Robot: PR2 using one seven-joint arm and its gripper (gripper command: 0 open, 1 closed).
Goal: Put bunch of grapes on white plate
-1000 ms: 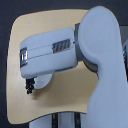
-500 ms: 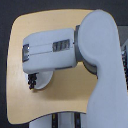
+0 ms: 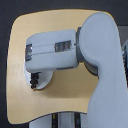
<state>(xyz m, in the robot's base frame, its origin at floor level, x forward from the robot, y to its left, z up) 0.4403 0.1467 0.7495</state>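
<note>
Top-down exterior view. A big white-grey arm (image 3: 95, 55) enters from the view's right and lower edge and reaches across a tan tabletop (image 3: 45, 25) with rounded corners. The forearm, a boxy light-grey block with dark panels on top, lies almost level toward the view's left and covers most of the middle of the tabletop.

The plate (image 3: 46, 81) shows only partly: a pale curved slice peeks out under the forearm's lower left edge, the rest hidden by the arm. The grapes (image 3: 34, 80) appear as a short dark beaded strip running roughly up-down, sitting on that visible slice of plate near its left rim. Leaf and stem can't be made out at this blur.

The pincer itself is not clearly visible. It sits somewhere under the forearm's left end, right above the grapes. Cannot tell whether it is released or clenched, or whether it touches the grapes at all.

The rest of the tabletop reads as plain tan surface. Grey floor surrounds it, and dark strips show at the bottom edge beneath the arm.
</note>
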